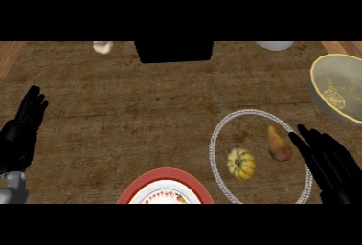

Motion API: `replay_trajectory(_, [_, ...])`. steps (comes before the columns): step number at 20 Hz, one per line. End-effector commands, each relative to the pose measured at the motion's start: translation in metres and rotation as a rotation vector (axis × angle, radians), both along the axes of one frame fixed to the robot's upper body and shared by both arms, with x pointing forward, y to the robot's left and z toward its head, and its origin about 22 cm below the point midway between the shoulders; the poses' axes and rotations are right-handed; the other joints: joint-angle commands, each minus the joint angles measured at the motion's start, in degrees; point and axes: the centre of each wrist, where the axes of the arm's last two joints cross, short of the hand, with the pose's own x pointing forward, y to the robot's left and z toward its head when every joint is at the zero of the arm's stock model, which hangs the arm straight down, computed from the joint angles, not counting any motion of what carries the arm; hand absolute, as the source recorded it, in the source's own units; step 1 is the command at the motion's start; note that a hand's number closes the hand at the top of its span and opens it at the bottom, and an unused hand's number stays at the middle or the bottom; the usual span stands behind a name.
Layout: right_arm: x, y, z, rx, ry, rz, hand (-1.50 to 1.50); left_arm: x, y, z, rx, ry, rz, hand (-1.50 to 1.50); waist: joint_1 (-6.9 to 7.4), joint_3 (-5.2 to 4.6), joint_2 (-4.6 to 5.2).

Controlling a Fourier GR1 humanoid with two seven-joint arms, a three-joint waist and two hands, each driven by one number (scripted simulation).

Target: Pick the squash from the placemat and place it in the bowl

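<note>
A small yellow ribbed squash (241,163) lies on a round clear placemat with a pale beaded rim (216,139), low and right of centre. Beside it on the same mat lies a brown pear (278,145). The yellow-rimmed bowl (319,85) stands at the right edge, farther back. My right hand (331,161) is open with straight fingers just right of the pear, over the mat's right rim, not touching the squash. My left hand (22,127) rests open at the far left edge, fingers up.
A red-rimmed plate (136,187) sits at the lower middle. A black box (173,51) stands at the back centre, with a pale small object (103,47) to its left and a grey-white dish (274,45) to its right. The counter is brown wood.
</note>
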Motion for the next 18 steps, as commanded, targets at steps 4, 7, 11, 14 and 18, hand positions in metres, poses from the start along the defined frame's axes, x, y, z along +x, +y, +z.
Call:
replay_trajectory(4, [-0.025,0.042,0.051,-0.097,-0.014,-0.106,-1.50,0.014,-0.022,0.016,0.011,-0.006,-0.070,0.00,3.94,0.07,0.96])
replay_trajectory(7, [-0.009,0.074,0.041,-0.148,0.077,-0.129,-1.50,0.023,-0.010,0.007,-0.002,-0.015,-0.078,0.00,4.24,0.04,1.14])
replay_trajectory(11, [0.016,0.077,0.039,-0.296,0.267,-0.179,-1.50,0.018,-0.038,0.015,-0.003,-0.008,-0.082,0.00,5.10,-0.02,1.07])
replay_trajectory(14, [0.036,0.089,0.030,-0.336,0.354,-0.212,-1.50,0.022,-0.026,0.021,0.003,0.001,-0.092,0.00,5.18,-0.01,1.22])
replay_trajectory(18, [0.055,0.086,0.018,-0.385,0.507,-0.239,-1.50,0.022,-0.023,0.018,-0.004,-0.014,-0.083,0.00,4.57,0.02,1.23])
